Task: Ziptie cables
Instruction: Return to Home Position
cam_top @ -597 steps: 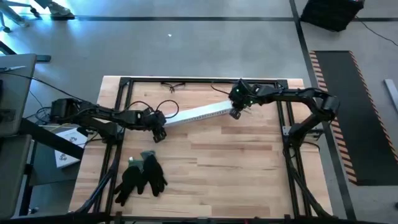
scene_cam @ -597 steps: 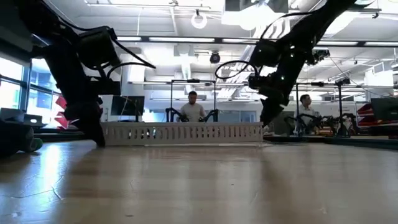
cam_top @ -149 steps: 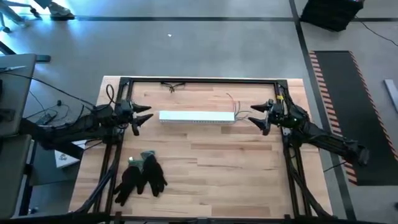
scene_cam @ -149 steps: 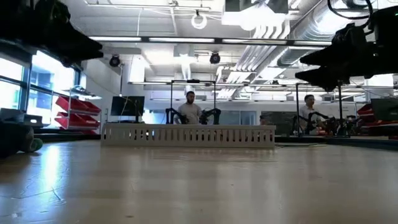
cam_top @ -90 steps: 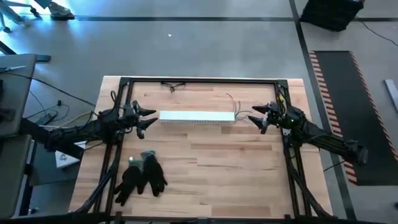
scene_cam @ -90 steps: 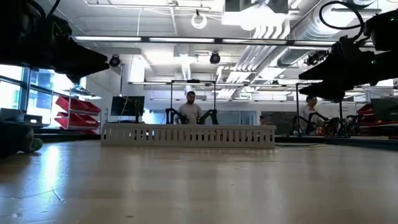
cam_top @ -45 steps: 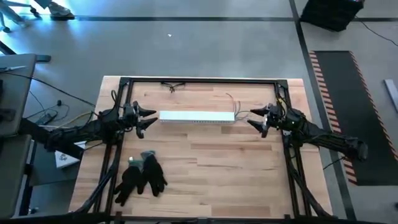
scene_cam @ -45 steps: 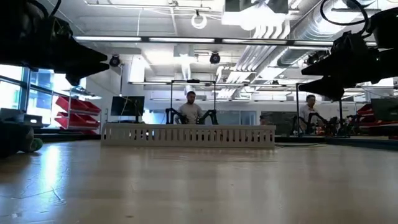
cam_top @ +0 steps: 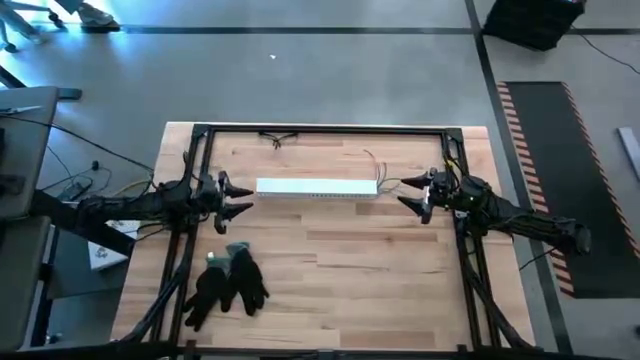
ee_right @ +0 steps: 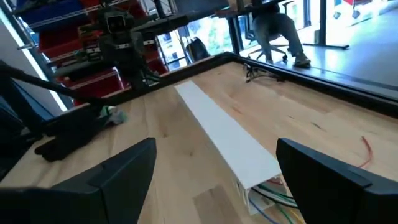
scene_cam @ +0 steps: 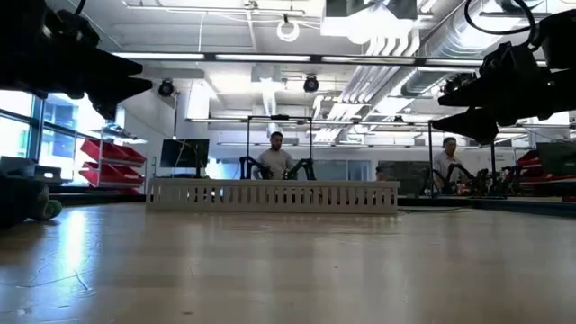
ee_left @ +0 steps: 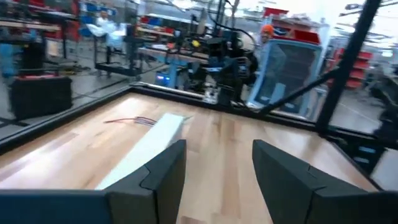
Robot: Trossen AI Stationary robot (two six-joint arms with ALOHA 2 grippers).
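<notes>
Cables (ee_right: 273,194) lie mostly inside the covered white duct (cam_top: 316,187) on the far half of the desk (cam_top: 350,270). Only their loose ends come out, at the duct end nearest the right pincer (cam_top: 402,193). A low pass of that arm could probably catch these ends and pull wires out or shift the duct. The long axis runs left to right, parallel with the desk's far edge, loose ends pointing toward the right arm. Both pincers, the left pincer (cam_top: 236,196) too, are raised with fingers apart, holding nothing.
</notes>
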